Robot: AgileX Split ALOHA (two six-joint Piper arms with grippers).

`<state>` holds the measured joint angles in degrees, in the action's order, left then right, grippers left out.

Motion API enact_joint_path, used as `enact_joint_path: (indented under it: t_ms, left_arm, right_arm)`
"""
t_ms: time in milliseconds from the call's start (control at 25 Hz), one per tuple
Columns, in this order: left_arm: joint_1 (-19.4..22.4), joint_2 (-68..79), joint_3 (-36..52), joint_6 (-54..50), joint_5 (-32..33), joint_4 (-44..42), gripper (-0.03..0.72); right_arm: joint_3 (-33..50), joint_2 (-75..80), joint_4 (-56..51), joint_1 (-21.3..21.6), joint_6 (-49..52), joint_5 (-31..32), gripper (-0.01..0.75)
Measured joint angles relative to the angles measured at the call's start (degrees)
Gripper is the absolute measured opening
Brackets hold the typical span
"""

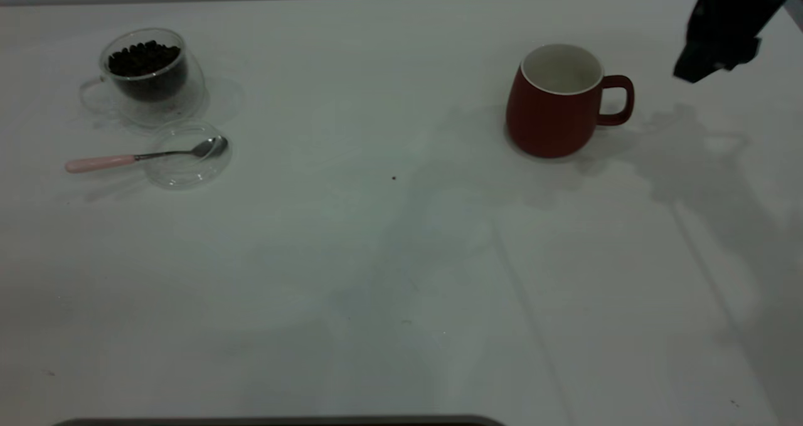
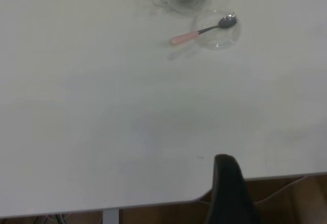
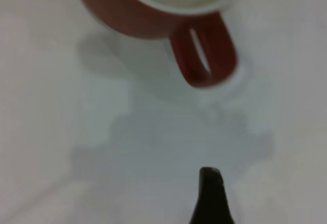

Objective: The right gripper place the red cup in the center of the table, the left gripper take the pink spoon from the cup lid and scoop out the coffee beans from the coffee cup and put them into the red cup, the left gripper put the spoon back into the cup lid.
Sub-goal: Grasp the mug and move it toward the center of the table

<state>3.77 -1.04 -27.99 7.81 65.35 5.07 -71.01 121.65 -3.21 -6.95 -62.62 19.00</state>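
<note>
Red cup [image 1: 552, 115]: rounded matte dark-red body, white inside and rim, nothing in it, red loop handle toward the right arm's side; upright on the table [image 1: 376, 275], right of centre in the exterior view. Right gripper [image 1: 715, 59] hangs above the table just beyond the handle, apart from the cup; only one dark fingertip [image 3: 210, 196] shows in its wrist view, so claw width cannot be told. Far left: clear coffee cup [image 1: 150, 74], upright, holding dark coffee beans [image 1: 143, 57]. Just in front of it lies the glass cup lid [image 1: 188, 156], with the pink spoon [image 1: 147, 156] resting bowl-in-lid, pale handle sticking out over the table. Left gripper [image 2: 230, 193] sits at the table edge, well apart from these; its opening cannot be told.
</note>
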Motion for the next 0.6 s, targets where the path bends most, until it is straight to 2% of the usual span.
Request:
enact_joint_path:
  t_ms: [280, 600]
  left_arm:
    - [0.0, 0.0, 0.0, 0.0, 0.0, 0.0, 0.525]
    - [0.0, 0.0, 0.0, 0.0, 0.0, 0.0, 0.525]
  right_arm:
    - [-3.4, 5.4, 0.0, -4.2, -7.5, -0.6, 0.594]
    - [-8.1, 10.9, 0.1, -8.1, -8.5, -1.5, 0.591]
